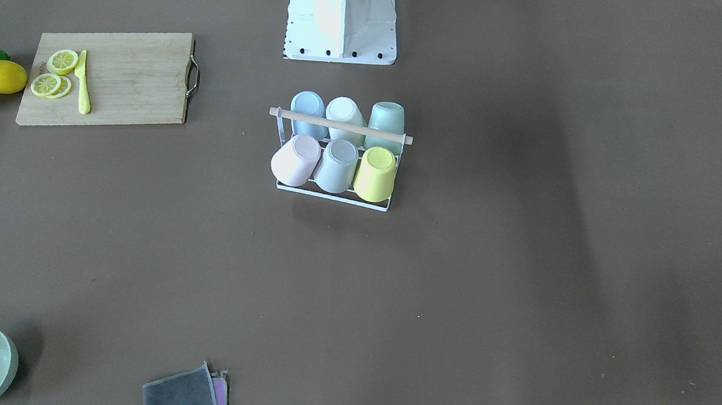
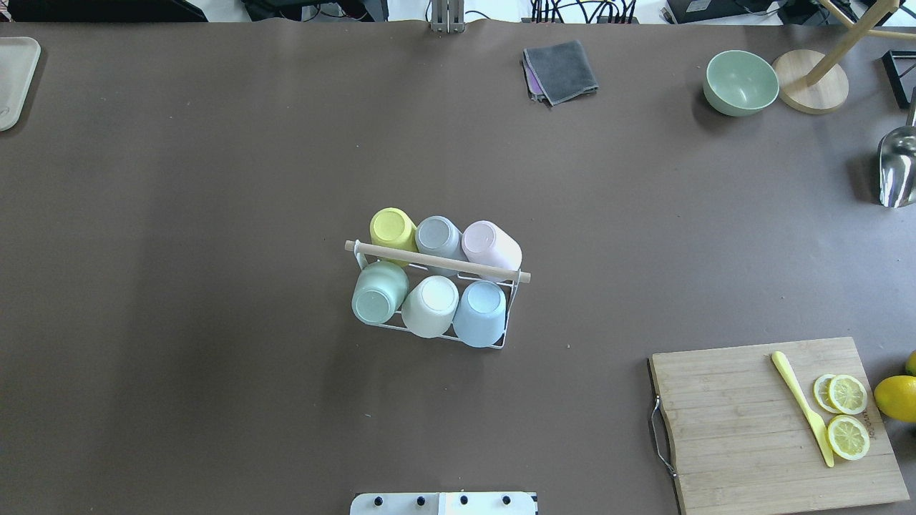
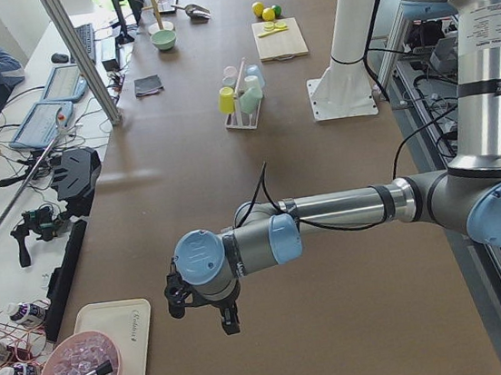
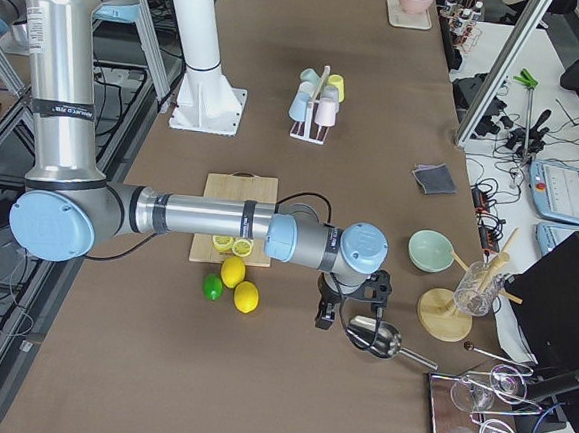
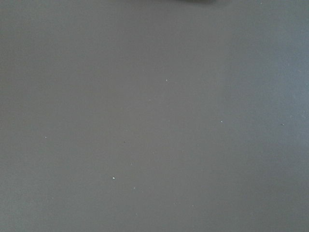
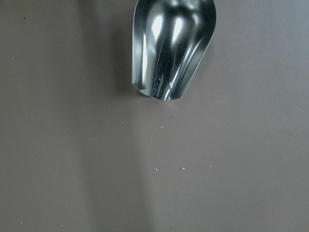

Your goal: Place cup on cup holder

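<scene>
The white wire cup holder (image 1: 341, 127) with a wooden rod handle stands mid-table, also in the overhead view (image 2: 436, 262). Several cups sit upside down on its prongs in two rows, among them a yellow cup (image 1: 376, 173), a pink cup (image 1: 294, 158) and a blue cup (image 1: 308, 111). My left gripper (image 3: 202, 317) hangs over the table's left end, far from the holder. My right gripper (image 4: 347, 311) hangs over the right end. Each shows only in a side view, and each is open. Neither wrist view shows a cup.
A cutting board (image 2: 744, 422) carries lemon slices and a yellow knife (image 2: 801, 408). Lemons (image 1: 2, 76) and a lime lie beside it. A green bowl (image 2: 741, 82), a grey cloth (image 2: 562, 68), a metal scoop (image 6: 171, 48) and a tray (image 2: 14, 79) sit near the edges.
</scene>
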`<state>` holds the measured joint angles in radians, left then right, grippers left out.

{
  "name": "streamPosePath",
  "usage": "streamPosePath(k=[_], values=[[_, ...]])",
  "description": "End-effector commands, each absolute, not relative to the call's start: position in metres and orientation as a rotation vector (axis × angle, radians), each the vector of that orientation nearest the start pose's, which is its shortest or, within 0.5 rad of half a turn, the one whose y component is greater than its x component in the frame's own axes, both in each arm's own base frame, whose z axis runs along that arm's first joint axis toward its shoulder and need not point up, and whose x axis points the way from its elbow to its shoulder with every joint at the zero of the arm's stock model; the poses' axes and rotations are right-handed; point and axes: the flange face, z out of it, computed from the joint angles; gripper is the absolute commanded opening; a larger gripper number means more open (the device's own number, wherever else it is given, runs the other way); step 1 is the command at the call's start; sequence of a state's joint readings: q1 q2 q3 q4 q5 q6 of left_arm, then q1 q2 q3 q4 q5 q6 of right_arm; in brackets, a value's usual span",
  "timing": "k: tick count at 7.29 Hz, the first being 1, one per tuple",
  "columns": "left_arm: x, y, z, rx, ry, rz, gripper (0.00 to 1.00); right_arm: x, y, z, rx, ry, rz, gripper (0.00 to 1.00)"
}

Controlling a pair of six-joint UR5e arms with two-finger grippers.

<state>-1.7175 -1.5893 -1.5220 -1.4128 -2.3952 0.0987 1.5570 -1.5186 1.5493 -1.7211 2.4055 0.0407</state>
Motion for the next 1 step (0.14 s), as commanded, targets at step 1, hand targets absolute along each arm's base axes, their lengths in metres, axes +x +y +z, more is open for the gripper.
streamPosePath(k=[1], values=[[-0.1313, -0.471, 0.6844, -0.076, 0.829, -0.123, 0.98, 0.0525, -0.5059, 0.6532, -0.136, -0.83, 0.076, 1.0]])
